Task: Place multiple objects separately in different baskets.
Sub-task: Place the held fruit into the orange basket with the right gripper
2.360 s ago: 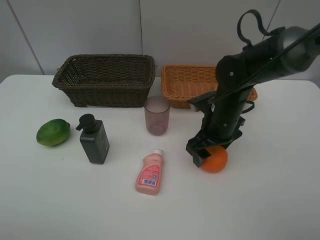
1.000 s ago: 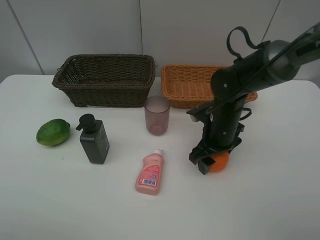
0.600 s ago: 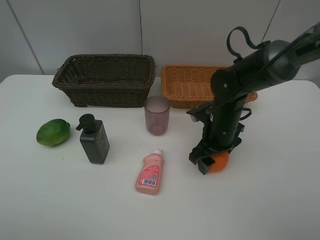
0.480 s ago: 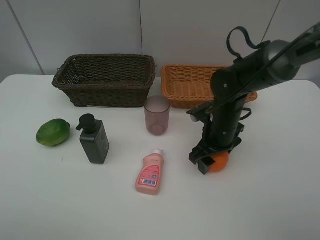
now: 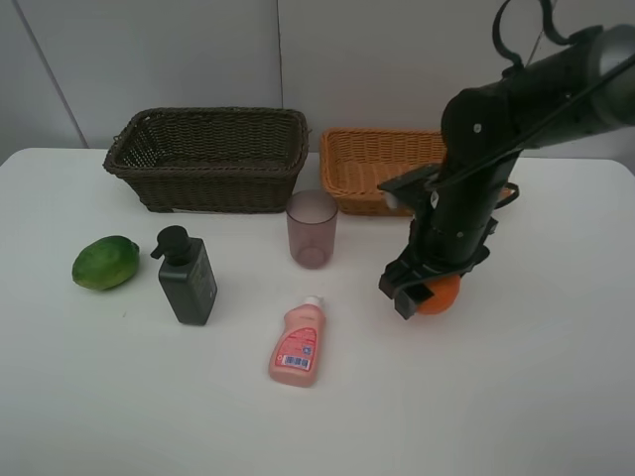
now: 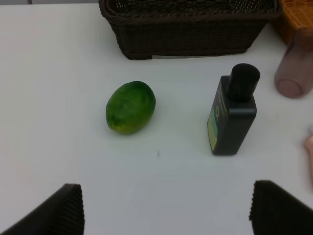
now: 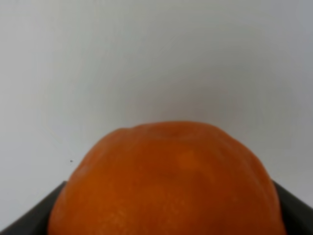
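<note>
Right gripper, clamped on 1 orange, has just lifted it toward the tan basket, likely its drop; left gripper gapes empty.

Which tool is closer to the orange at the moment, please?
Right. The right tool is closed around the orange; the left tool is well away, facing the green fruit.
</note>
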You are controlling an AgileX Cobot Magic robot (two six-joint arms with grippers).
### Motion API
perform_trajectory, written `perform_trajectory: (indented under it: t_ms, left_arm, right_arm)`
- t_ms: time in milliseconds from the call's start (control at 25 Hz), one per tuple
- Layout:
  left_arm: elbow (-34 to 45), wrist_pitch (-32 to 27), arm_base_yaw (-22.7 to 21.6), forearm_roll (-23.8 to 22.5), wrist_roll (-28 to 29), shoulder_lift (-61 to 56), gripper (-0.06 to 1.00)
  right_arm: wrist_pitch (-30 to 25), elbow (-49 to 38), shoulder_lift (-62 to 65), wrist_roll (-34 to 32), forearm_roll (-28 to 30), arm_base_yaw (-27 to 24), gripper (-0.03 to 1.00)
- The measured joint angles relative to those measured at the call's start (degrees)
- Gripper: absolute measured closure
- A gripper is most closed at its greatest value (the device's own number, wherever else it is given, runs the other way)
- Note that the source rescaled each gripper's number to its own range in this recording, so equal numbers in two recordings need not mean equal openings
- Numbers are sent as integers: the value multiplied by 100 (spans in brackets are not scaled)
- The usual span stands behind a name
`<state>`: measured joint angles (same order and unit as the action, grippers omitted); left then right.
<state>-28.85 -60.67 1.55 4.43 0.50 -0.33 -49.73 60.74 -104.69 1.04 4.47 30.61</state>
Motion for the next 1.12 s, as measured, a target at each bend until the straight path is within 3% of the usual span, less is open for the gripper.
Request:
perform_trajectory:
  t_ms: [440,1120]
  left_arm:
    - [0,0,0,0,0,0,5]
    - [0,0,0,-5,0,0,5]
  right_arm:
    - [-160,353,211,0,50,-88,67]
    - [-1422,4444,-1558,126,759,-610,67]
